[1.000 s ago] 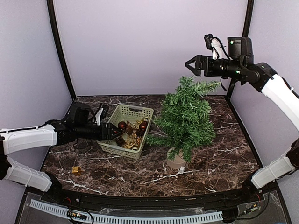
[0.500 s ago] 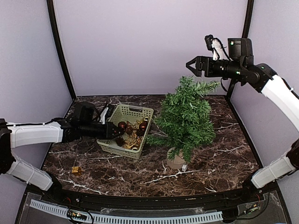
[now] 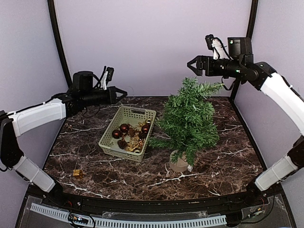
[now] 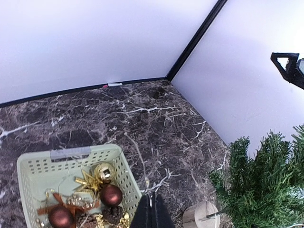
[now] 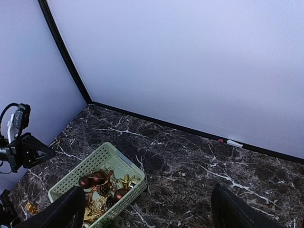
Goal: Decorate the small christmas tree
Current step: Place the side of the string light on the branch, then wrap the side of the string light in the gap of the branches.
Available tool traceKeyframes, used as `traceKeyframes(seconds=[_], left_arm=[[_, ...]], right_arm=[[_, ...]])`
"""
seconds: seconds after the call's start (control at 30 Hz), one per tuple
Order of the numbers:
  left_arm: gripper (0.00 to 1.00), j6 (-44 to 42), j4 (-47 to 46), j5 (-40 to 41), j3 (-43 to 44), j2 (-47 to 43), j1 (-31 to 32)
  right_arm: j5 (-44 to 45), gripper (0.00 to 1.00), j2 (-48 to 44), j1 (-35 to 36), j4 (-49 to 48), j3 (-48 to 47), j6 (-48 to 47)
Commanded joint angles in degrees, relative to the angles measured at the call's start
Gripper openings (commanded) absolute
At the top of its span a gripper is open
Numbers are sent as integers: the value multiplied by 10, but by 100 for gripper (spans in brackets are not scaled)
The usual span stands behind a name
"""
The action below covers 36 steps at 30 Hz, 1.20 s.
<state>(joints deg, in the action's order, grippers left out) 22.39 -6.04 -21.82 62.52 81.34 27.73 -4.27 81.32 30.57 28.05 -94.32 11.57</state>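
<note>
The small christmas tree (image 3: pixel 190 118) stands right of centre on its round wooden base (image 3: pixel 179 165); the left wrist view shows its branches (image 4: pixel 266 180) and base (image 4: pixel 202 216). My left gripper (image 3: pixel 122 91) hangs high over the back left of the table, behind the pale green basket (image 3: pixel 137 113). It is shut, with a thin wire-like strand between its fingertips (image 4: pixel 152 209). My right gripper (image 3: pixel 194 65) hovers above and just behind the treetop. It is open and empty, and its fingers (image 5: pixel 71 209) sit at the view's lower corners.
The basket (image 4: pixel 71 153) (image 5: pixel 111 152) holds brown balls (image 3: pixel 124 127), a gold star (image 4: pixel 88 181), a gold ball and pine cones. A small gold item (image 3: pixel 77 173) lies on the marble near the front left. Black corner posts and pale walls enclose the table.
My left gripper shut inside the basket, then rose and pulled back toward the rear left, leaving the ornaments in the basket. The right arm barely moved.
</note>
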Motion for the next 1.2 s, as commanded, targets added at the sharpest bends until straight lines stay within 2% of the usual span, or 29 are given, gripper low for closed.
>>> traceKeyframes(seconds=[0.0,0.2,0.43,0.8,1.0,1.17], left_arm=[[0,-58,-10,-61,100,63,-2],[0,-90,-6,-146,230,135,-2],[0,-104,2,-210,308,195,-2],[0,-113,53,-230,435,262,12],[0,-132,90,-227,488,289,38],[0,-133,97,-239,513,301,49]], right_arm=[[-28,94,21,-19,-37,-22,-9],[-119,95,61,-70,-72,-24,-10],[-251,97,127,-87,-109,-58,-69],[-446,83,214,-86,-156,-141,-86],[-465,79,253,-68,-91,-198,-134],[-444,74,267,-55,-85,-204,-148]])
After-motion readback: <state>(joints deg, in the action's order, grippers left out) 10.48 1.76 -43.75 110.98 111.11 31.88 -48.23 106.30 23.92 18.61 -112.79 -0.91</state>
